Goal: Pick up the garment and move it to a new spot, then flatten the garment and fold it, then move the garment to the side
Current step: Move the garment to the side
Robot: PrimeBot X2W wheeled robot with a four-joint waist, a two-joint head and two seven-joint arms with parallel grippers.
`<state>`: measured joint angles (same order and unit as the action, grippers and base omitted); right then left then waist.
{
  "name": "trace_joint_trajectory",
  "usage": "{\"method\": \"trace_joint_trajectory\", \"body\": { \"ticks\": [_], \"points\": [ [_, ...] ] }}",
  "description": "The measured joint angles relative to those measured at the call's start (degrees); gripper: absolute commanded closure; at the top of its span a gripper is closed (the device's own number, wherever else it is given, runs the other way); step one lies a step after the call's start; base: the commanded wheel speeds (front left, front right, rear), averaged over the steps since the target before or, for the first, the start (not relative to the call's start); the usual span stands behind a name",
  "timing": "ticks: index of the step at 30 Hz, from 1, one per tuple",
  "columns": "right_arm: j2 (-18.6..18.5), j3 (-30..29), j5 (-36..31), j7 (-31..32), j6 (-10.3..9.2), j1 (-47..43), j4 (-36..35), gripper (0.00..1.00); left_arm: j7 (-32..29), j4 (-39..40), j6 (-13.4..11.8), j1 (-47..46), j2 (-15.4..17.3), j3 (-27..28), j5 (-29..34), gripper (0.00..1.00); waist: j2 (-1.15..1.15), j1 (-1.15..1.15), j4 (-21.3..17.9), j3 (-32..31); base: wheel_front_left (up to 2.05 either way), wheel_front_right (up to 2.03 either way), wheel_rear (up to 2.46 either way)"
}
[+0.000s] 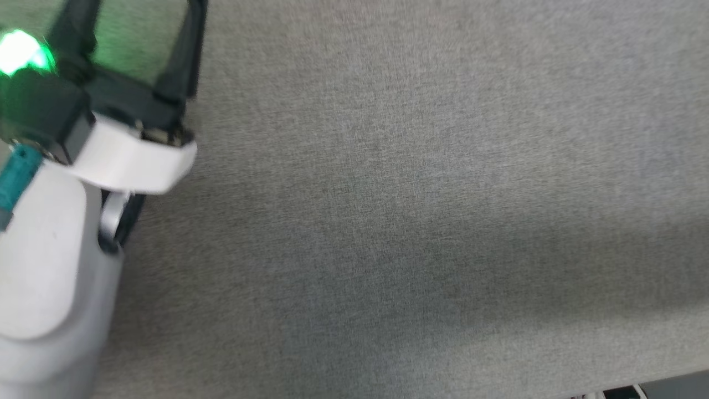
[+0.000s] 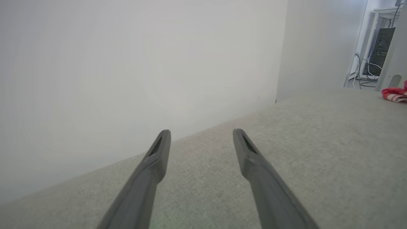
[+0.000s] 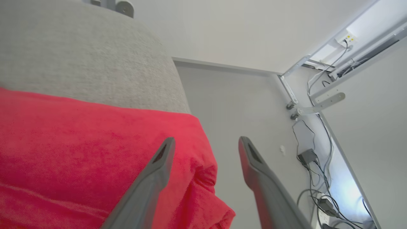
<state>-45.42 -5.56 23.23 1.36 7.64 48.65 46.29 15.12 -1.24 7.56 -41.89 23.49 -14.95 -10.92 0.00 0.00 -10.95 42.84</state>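
The garment [image 3: 82,149] is soft red fabric lying at the edge of the grey padded surface [image 3: 79,60], with a bunched corner drooping over that edge. My right gripper [image 3: 205,141] stands open just above the corner, one finger over the red cloth and the other over the floor beyond, gripping nothing. In the left wrist view a small red and white piece of the garment [image 2: 394,94] shows far off at the right border. My left gripper [image 2: 200,133] is open and empty, low over the bare grey surface near a white wall. The head view has my left gripper [image 1: 133,33] at the upper left.
The grey surface [image 1: 415,221] spans the head view, and its front edge runs along the bottom right. A white wall [image 2: 127,63] borders the surface on the far side. Cables and a power brick [image 3: 305,156] lie on the floor beside a desk frame.
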Motion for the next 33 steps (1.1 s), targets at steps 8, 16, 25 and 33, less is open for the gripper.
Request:
{"method": "trace_joint_trajectory", "body": {
  "ticks": [8, 16, 25, 33],
  "points": [
    [2.64, 7.47, 2.78, -1.66, -0.01, -4.69, -3.76, 0.00, -0.05, -1.67, -0.01, 12.09, -5.37, 5.60, -0.12, 0.00, 0.00, 0.00, 2.13, -8.55, 0.00, 0.00, 0.00],
    [7.26, 13.40, 5.00, -2.99, -0.11, -12.94, -11.31, 0.00, -0.05, -2.93, -0.01, 23.52, -9.36, 9.64, -0.21, 0.00, 0.00, 0.00, 5.34, -18.71, 0.00, 0.00, 0.00],
    [11.92, 17.00, 5.11, -6.16, -0.14, -20.96, -19.98, 0.00, -0.05, -7.36, -0.01, 31.03, -10.95, 11.59, -1.72, 0.00, 0.00, 0.00, 9.25, -28.60, 0.00, 0.00, 0.00],
    [16.86, 17.46, 5.43, -10.60, -0.14, -28.61, -24.66, 0.00, -0.05, -8.72, -0.01, 36.46, -11.25, 13.49, -2.23, 0.00, 0.00, 0.00, 11.90, -34.93, 0.00, 0.00, 0.00]
  ]
}}
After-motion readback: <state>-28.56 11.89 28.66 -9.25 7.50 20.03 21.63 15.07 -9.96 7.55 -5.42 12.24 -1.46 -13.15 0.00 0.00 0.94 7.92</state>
